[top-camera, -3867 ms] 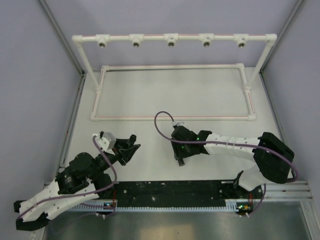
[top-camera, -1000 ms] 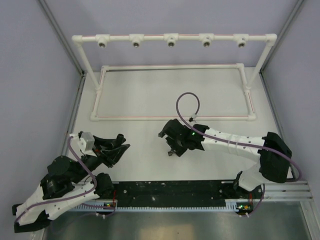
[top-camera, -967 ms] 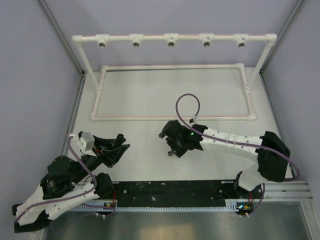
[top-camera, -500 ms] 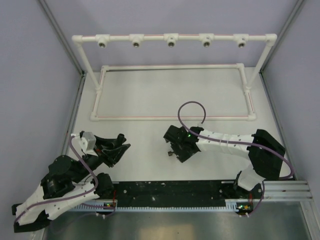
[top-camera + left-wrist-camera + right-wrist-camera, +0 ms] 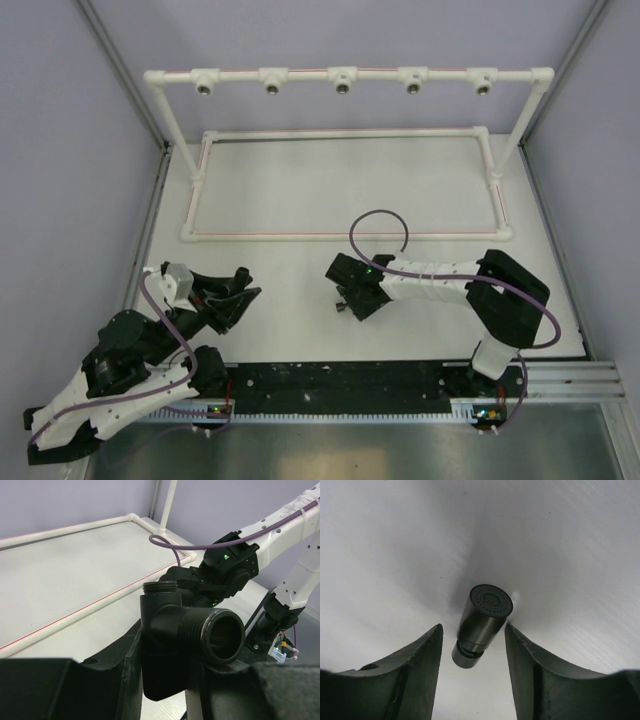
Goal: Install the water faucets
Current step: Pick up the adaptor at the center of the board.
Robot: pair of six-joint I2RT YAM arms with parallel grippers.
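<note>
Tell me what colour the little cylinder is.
The cylinder is black, with a dotted end; clearest in the right wrist view.

two black faucet parts (image 5: pixel 167 640), one white pipe frame (image 5: pixel 300 73) with five sockets (image 5: pixel 342 86), two robot arms (image 5: pixel 432 288).

A robotics lab test cell, seen from above. Plain lilac walls (image 5: pixel 50 180) and metal posts (image 5: pixel 121 70) closed in a white worktop (image 5: pixel 300 270). A left arm (image 5: pixel 110 375) and a right arm (image 5: pixel 440 280), trailing purple cables (image 5: pixel 380 212), were bolted to a black rail (image 5: pixel 340 378) at its near edge. A white pipe frame (image 5: pixel 300 74) stood at the back.
</note>
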